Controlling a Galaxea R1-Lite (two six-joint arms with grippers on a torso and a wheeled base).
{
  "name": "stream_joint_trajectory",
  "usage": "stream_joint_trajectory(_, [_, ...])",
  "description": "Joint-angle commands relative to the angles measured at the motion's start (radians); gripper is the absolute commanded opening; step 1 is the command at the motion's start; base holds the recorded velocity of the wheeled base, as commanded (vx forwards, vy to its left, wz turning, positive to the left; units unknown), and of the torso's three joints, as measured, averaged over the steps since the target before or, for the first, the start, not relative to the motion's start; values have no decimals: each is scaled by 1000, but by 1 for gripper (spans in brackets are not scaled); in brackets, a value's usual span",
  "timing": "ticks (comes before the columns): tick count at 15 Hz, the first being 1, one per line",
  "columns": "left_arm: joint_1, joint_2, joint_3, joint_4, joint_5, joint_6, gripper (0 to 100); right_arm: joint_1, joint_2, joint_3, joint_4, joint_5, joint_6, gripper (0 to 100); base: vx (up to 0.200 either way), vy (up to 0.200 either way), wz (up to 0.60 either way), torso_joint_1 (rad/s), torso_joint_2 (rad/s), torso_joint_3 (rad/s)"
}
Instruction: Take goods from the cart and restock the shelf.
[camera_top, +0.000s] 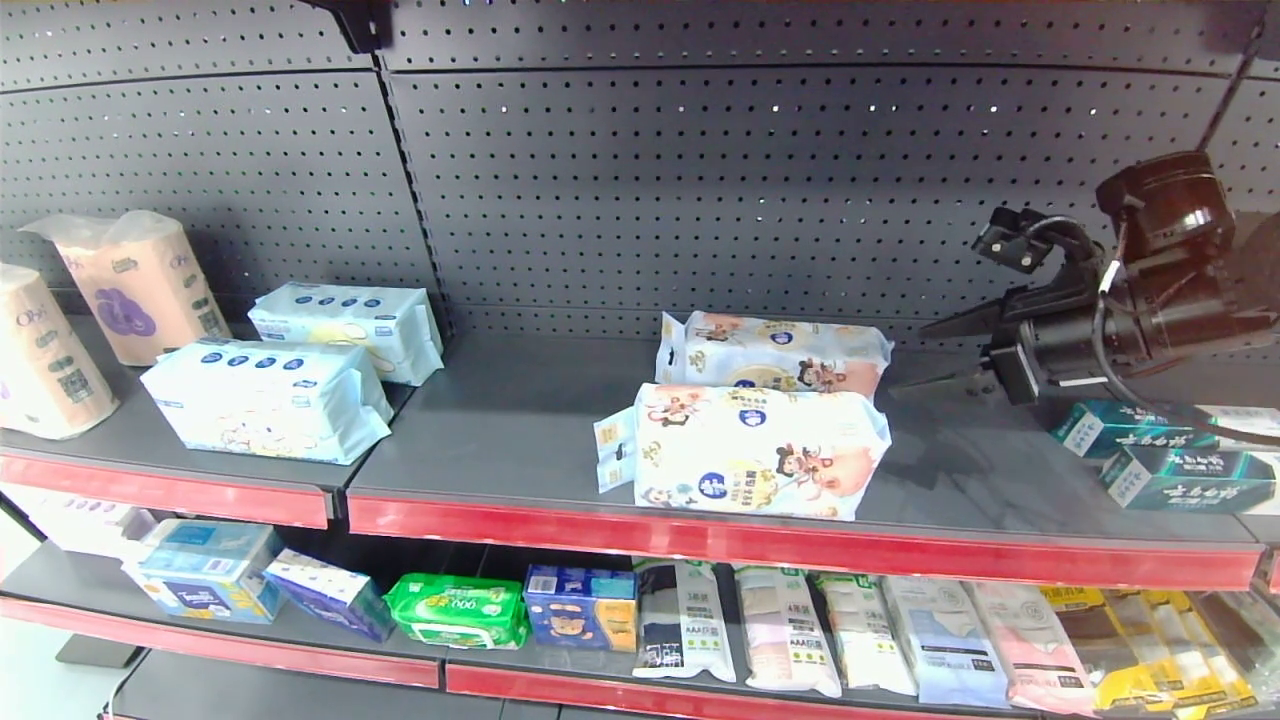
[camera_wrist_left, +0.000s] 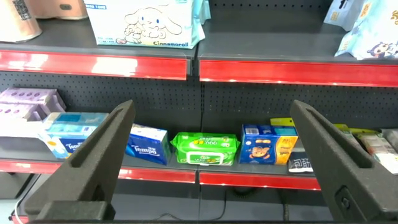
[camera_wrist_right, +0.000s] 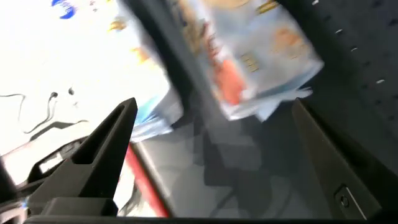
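Two wipe packs (camera_top: 760, 450) lay on the shelf (camera_top: 500, 430), right gripper (camera_top: 915, 358) above it gaped empty, left gripper (camera_wrist_left: 211, 106) facing it gaped empty too.

Two paper rolls (camera_top: 145, 285) (camera_top: 45, 355), two tissue packs (camera_top: 270, 400) (camera_top: 350, 325) — two wipe packs (camera_top: 760, 450) (camera_top: 775, 355)

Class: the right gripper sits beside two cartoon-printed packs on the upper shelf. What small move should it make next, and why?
Probably move the right gripper forward to the front pack's right end. It is open and holds nothing, while the front pack and rear pack already lie flat on the shelf, apart from it, so the front pack seems still to be gripped.
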Motion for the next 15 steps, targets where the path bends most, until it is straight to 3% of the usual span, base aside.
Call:
stream_joint_trajectory(1, [0, 0, 0, 1, 0, 0, 100, 17, -55, 50, -2, 1, 1, 100, 0, 0, 0, 0, 0, 0])
stream_joint_trajectory(8, [0, 0, 0, -1, 0, -1, 100, 50, -125, 214, -3, 24, 7, 100, 0, 0, 0, 0, 0, 0])
stream_joint_trajectory(15, [0, 0, 0, -1, 0, 0, 100, 119, -82, 269, -138, 24, 79, 100, 0, 0, 0, 0, 0, 0])
